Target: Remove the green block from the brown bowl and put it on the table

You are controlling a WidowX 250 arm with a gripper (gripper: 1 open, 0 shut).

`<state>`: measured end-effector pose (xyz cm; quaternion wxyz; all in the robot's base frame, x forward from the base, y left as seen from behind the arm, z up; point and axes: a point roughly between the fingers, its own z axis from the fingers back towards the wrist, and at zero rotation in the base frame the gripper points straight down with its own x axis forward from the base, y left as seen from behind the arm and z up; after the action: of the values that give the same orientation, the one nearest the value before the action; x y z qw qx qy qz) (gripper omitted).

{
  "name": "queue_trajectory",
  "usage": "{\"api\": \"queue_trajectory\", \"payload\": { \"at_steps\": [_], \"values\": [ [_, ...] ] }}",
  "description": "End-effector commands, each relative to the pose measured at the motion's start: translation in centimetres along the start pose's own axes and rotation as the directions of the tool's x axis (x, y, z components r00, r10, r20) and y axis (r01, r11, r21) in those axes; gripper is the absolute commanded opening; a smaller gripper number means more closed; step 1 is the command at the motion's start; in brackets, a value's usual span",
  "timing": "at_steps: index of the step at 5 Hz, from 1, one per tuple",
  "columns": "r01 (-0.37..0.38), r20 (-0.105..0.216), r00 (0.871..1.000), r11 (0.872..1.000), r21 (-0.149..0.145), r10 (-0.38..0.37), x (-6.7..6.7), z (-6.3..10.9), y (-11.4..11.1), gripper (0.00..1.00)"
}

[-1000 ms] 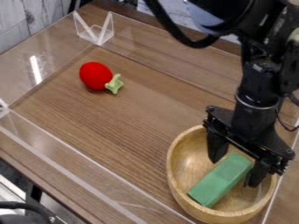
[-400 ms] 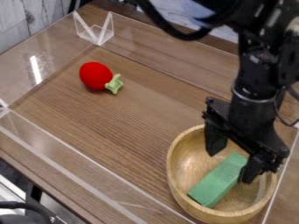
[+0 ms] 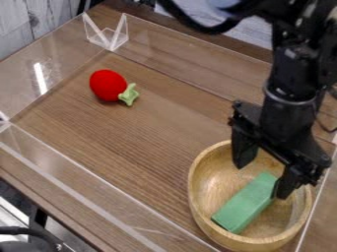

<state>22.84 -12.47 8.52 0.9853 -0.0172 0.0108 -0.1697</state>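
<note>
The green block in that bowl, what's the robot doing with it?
The robot's open gripper hangs over the brown bowl, around the upper end of the green block. The block lies inside the bowl, so it isn't out on the table yet. A red toy sits off to the left.

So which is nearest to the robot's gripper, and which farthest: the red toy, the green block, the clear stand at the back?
1. Green block: in the bowl, just below the gripper.
2. Red toy: left of the picture.
3. Clear stand: back left.
</note>
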Motion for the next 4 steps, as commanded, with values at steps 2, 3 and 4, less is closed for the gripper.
{"api": "queue_trajectory", "payload": {
  "at_steps": [2,3,4],
  "values": [
    [0.011,0.039,0.999,1.0,-0.013,-0.011,1.0,1.3,-0.7,1.0],
    [-0.022,0.023,0.999,1.0,-0.019,0.023,1.0,0.7,-0.1,1.0],
    [-0.059,0.008,0.998,0.998,-0.022,0.059,1.0,0.1,0.5,1.0]
  ]
}}
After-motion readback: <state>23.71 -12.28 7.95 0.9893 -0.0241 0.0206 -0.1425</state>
